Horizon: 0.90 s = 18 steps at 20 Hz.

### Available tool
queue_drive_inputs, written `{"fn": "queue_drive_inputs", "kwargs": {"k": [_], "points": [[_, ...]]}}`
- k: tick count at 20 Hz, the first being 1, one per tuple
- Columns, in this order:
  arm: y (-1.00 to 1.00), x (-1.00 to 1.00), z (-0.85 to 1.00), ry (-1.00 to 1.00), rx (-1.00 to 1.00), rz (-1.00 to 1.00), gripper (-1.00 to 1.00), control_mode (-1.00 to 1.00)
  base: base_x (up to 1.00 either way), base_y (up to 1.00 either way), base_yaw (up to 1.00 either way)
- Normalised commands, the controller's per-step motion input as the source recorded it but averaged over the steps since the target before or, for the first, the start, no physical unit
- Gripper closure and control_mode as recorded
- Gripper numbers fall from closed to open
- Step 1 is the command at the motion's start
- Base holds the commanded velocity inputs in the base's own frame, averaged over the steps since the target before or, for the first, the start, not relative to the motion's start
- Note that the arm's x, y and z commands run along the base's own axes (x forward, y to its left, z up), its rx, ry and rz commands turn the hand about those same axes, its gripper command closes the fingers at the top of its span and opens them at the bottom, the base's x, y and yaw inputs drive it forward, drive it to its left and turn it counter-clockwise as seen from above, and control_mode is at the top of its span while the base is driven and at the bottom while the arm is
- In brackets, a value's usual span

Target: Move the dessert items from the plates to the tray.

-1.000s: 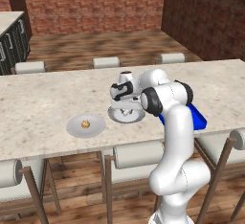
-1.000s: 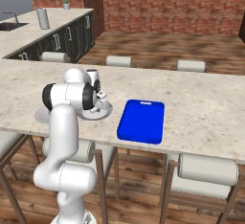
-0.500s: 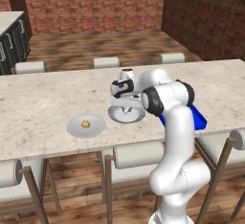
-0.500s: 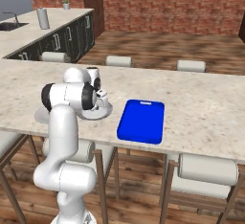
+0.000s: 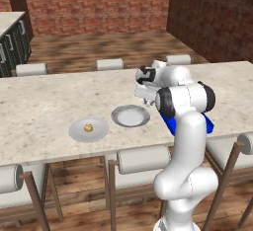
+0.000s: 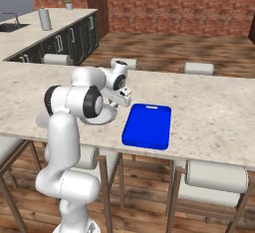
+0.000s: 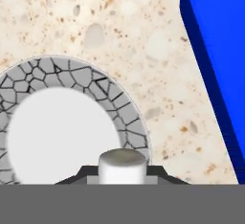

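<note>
The white arm rises from the near side of the counter, bends at a dark elbow joint and reaches forward. Its wrist turns the gripper [image 5: 143, 96] downward, hanging above the counter surface. In the hand view the two dark fingertips [image 7: 86, 173] sit closed on a small white piece [image 7: 122, 165].

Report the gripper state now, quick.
Gripper: shut on the small white dessert piece, above the cracked-rim plate.
</note>
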Motion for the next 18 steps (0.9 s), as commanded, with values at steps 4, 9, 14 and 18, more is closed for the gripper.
{"fn": "queue_drive_inputs", "kwargs": {"k": [4,9,14,18], "points": [[-1.0,-0.17,0.08,0.0,0.12,-0.02,1.0,-1.0,0.0,0.0,0.0],[-1.0,-0.13,0.0,0.01,0.02,-0.02,1.0,-1.0,0.0,0.0,0.0],[-0.91,-0.04,-0.04,0.01,-0.01,-0.01,1.0,-1.0,0.0,0.0,0.0],[-0.05,0.0,0.0,0.0,-0.02,0.0,1.0,-1.0,0.0,0.0,0.0]]}}
